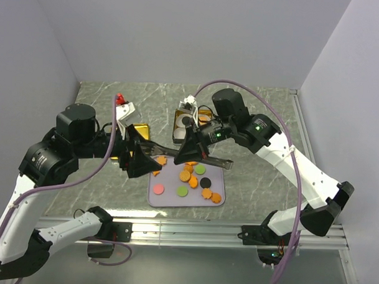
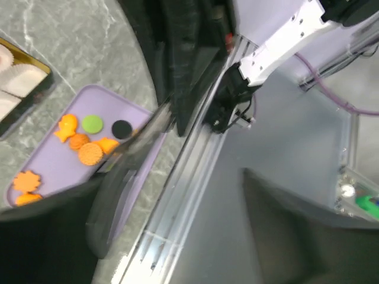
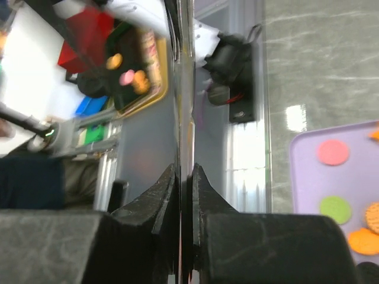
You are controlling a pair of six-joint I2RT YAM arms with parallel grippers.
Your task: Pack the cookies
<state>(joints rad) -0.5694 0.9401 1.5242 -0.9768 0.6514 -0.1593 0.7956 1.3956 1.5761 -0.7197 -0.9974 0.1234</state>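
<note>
Right tool (image 3: 185,171): jaws drawn together to a narrow slit, clamping a thin flat plate (image 3: 185,89) seen edge-on in the right wrist view. What the plate is cannot be told. The tool hangs above the far half of the lilac tray (image 1: 155,200).

Left tool (image 2: 169,189): fingers (image 2: 47,242) spread wide, gripping nothing. The plate runs blurred between them in the left wrist view. This tool sits over the tray's far-left corner, facing the right tool.

The cookies (image 1: 194,179) lie loose on the tray:
- Orange pieces cluster at its middle and toward its far edge, partly hidden under both tools.
- One black disc and one green disc lie among the orange pieces.
- A pink disc lies near the tray's near-left corner, with a second green disc just beside it.
- Two orange pieces touch at the tray's near-right corner.

A gold-rimmed tin (image 1: 177,130) holding white paper cups (image 2: 23,80) stands just beyond the tray's far edge. A second gold-rimmed tin (image 1: 142,128) lies to the tray's far left, mostly covered by the left tool. A small red item (image 1: 120,100) stands farther out beyond that tin. The tray and both tins rest on a grey-green marbled worktop (image 1: 259,113).
</note>
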